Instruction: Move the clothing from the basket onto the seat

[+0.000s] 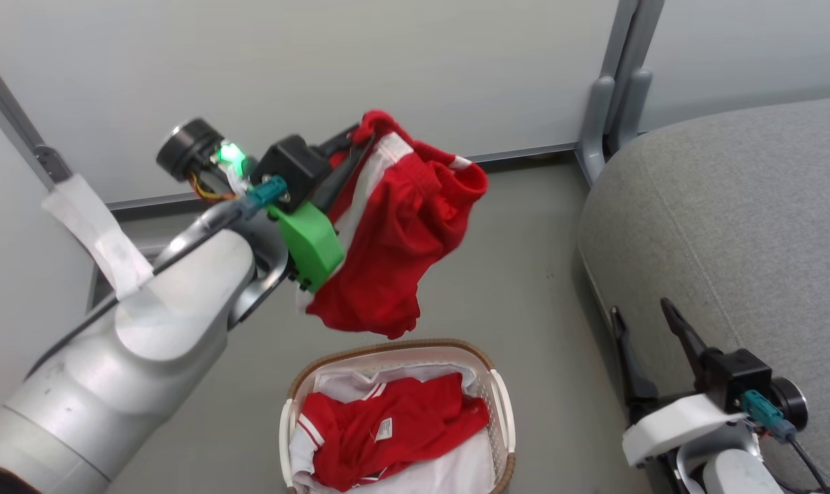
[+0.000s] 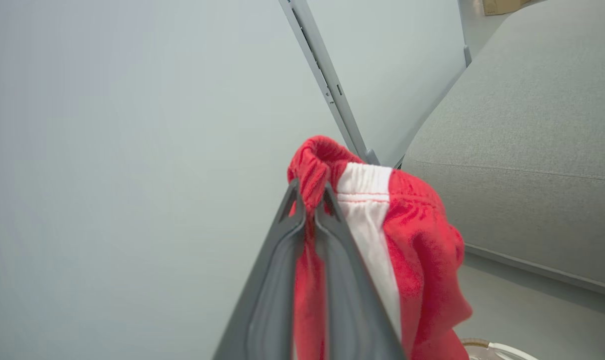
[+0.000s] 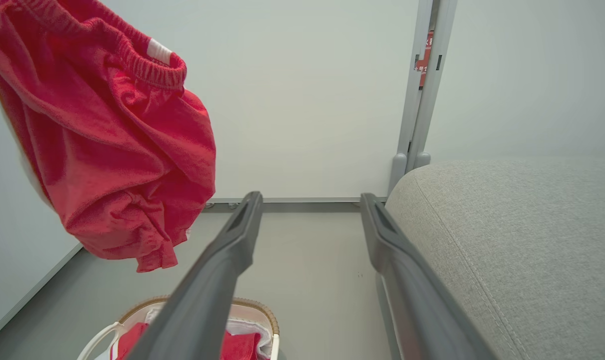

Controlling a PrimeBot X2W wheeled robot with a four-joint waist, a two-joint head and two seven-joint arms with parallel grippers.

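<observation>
Two red pieces noted. One garment (image 1: 394, 254) hangs in the air from our left gripper (image 1: 361, 137), above the basket (image 1: 387, 346) and not touching it. In the left wrist view, the left fingers (image 2: 277, 285) are pinched tight on the gathered red waistband, with a white stripe running down just beside them. The cloth bunches and droops below the grip. In the head view its lowest fold sits just over the basket's brown rim.

The other garment (image 1: 387, 425) lies crumpled inside the basket, small white tag facing up, on a white sheet (image 1: 449, 473). The basket stands on the grey floor (image 1: 525, 288), near the seat (image 1: 730, 226) but apart from it.

The seat is on our right, grey fabric with a stitched seam. Our right gripper (image 1: 640, 309) sits low by the seat's front edge, fingers spread wide with nothing between them. The hanging garment is well left of the seat and not touching it.
</observation>
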